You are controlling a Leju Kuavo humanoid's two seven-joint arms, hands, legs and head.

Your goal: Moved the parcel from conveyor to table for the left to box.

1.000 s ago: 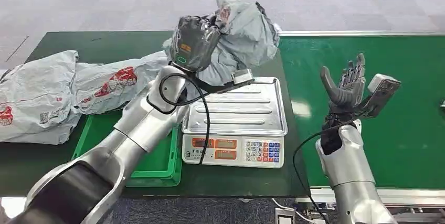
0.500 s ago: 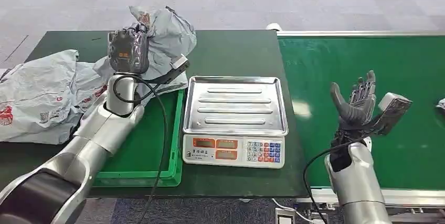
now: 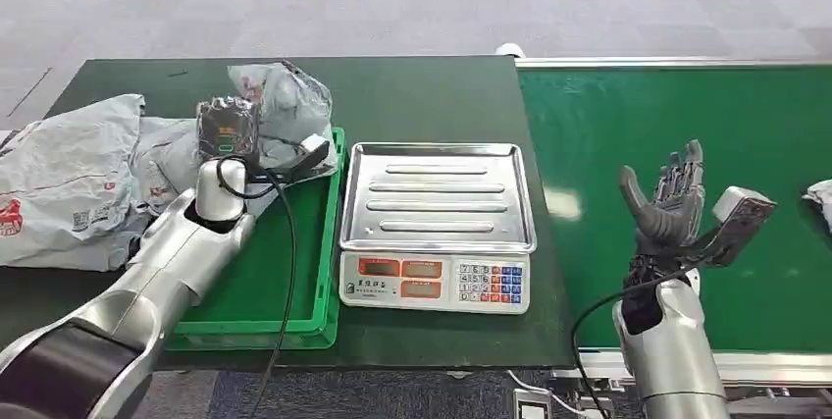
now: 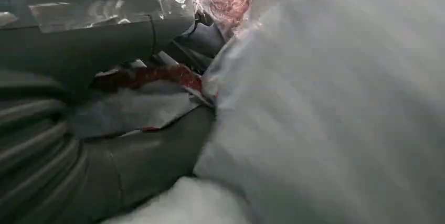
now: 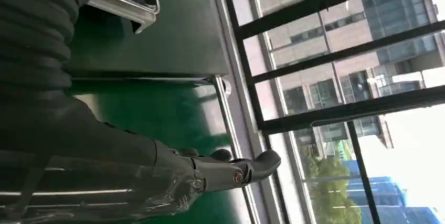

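Grey crumpled parcel (image 3: 285,105) sits in the left hand (image 3: 228,130), which grips it above the far end of the green crate (image 3: 250,287), left of the scale (image 3: 439,228). Right of the scale, the right hand (image 3: 665,198) is upright, fingers spread, holding nothing.

**Even daylight, one smeared wrist view**

Head view is bright and evenly lit, with soft glare on the scale tray (image 3: 439,193) and conveyor belt (image 3: 677,105). The left wrist picture is blurred, pale bag plastic (image 4: 336,103) against the lens. Beyond the right hand (image 5: 231,171), the window (image 5: 357,77) overexposes toward white.
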